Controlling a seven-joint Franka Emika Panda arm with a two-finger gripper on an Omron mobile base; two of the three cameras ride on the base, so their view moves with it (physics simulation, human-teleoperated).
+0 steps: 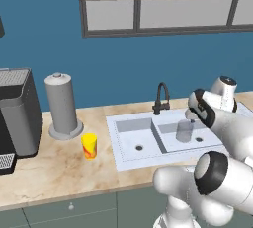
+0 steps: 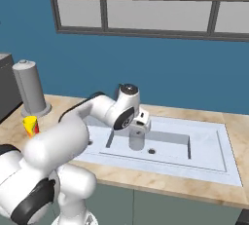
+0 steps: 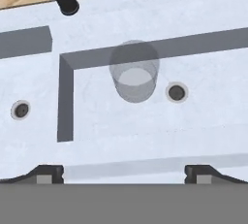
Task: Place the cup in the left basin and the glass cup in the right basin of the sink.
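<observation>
the glass cup [image 3: 133, 72] stands upright in the right basin [image 3: 203, 116] of the sink [image 1: 123, 160], just beside the small round drain [image 3: 177, 92] and near the divider wall. the fingers [image 3: 43, 173] are spread wide with nothing between them, and the gripper [image 3: 123, 174] hangs above the tumbler, apart from it. the yellow cup [image 1: 89, 146] is on the tabletop [image 1: 44, 172], between the sink's rim and the tall grey cylinder [image 1: 62, 105], well apart from the left basin [image 1: 136, 140]. that half of the task looks undone. the risks from here: lifting away off-line could clip the tumbler's rim and tip it. swinging toward the yellow cup could brush the black faucet [image 1: 161, 98]. a reach too far left could knock the cylinder, or nudge the small cup over before the fingers close around it.
</observation>
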